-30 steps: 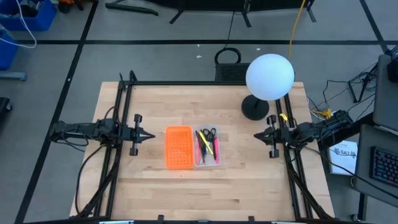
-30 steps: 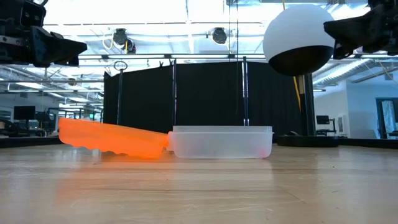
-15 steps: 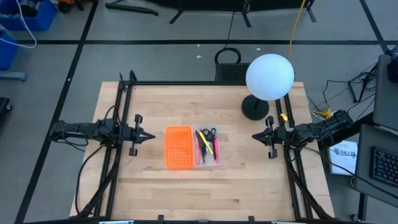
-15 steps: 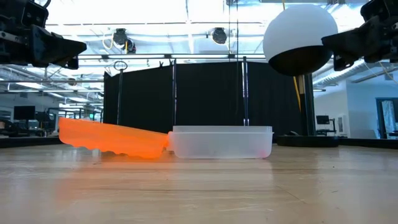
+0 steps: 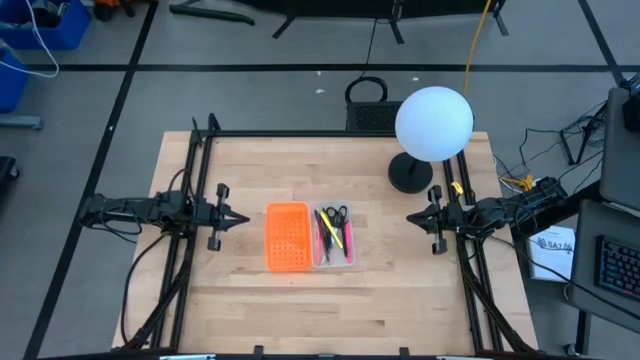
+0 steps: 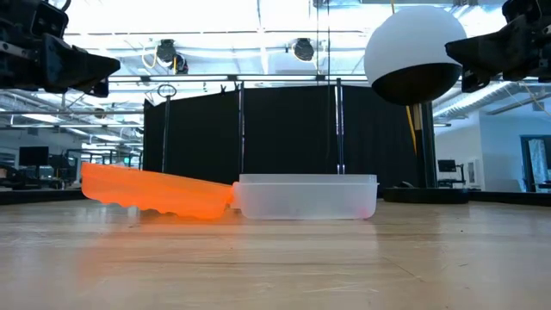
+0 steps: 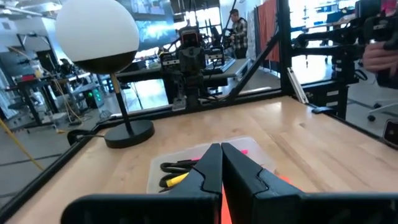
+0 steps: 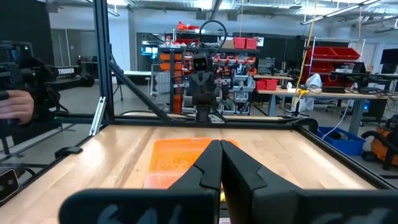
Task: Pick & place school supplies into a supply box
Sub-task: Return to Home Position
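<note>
The supply box (image 5: pixel 333 262), a shallow clear tray, sits mid-table on its flat bottom. Inside it lie the school supplies: black-handled scissors (image 5: pixel 337 213) and pink, yellow and dark pens (image 5: pixel 330 235). An orange perforated piece (image 5: pixel 286 236) lies beside the box on its left. In the low view this orange piece (image 6: pixel 155 191) is tilted, with one edge against the box wall (image 6: pixel 306 196). My left gripper (image 5: pixel 243 217) hovers level and shut to the left of the orange piece. My right gripper (image 5: pixel 410 217) hovers level and shut to the right of the box. Both point at the box.
A lamp with a white globe (image 5: pixel 433 122) and a black round base (image 5: pixel 409 173) stands at the far right of the table. A black frame (image 5: pixel 330 133) runs along the table's edges. A person's hand (image 8: pixel 12 106) shows beyond the table's edge.
</note>
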You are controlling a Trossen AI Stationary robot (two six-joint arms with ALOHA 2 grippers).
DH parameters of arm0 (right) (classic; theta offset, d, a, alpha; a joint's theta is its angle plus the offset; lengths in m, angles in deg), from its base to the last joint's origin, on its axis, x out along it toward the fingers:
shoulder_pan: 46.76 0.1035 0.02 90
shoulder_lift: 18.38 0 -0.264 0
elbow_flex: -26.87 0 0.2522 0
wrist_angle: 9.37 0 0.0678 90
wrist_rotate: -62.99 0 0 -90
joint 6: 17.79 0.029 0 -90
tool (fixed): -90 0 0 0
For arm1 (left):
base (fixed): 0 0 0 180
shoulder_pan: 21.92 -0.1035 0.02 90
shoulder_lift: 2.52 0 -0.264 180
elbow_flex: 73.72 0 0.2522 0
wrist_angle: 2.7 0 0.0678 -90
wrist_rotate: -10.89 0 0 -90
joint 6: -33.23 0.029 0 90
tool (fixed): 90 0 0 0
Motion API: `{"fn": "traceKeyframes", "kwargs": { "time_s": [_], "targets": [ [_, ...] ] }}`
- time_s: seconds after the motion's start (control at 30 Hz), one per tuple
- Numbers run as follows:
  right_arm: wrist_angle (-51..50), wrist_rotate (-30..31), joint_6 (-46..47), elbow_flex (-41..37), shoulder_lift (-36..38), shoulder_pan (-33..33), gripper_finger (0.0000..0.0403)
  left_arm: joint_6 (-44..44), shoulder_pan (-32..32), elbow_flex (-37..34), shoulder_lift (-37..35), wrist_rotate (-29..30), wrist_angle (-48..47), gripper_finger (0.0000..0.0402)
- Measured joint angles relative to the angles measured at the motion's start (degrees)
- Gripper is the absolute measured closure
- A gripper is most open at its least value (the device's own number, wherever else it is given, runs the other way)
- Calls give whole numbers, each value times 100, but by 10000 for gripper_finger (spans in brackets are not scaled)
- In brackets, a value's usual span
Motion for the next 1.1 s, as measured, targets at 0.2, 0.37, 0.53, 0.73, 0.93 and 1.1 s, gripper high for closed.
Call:
{"fn": "traceKeyframes", "kwargs": {
  "time_s": [0.2, 0.37, 0.53, 0.73, 0.93, 1.1],
  "targets": [
    [0, -23, 15, 0, 0, 0, 403, -46, 0, 0, 0, 0, 0, 384],
    [0, -24, 17, 0, 0, 0, 403, -28, 0, 0, 0, 0, 2, 383],
    [0, -26, 17, 0, 0, 0, 403, -28, 0, 0, 0, 0, 2, 383],
    [0, -26, 17, 0, 0, 0, 403, -28, 0, 0, 0, 0, 2, 382],
    [0, -28, 17, 0, 0, 0, 403, -26, 0, 0, 0, 0, 4, 382],
    [0, -28, 17, 0, 0, 0, 403, -24, 0, 0, 0, -2, 4, 382]
  ]
}}
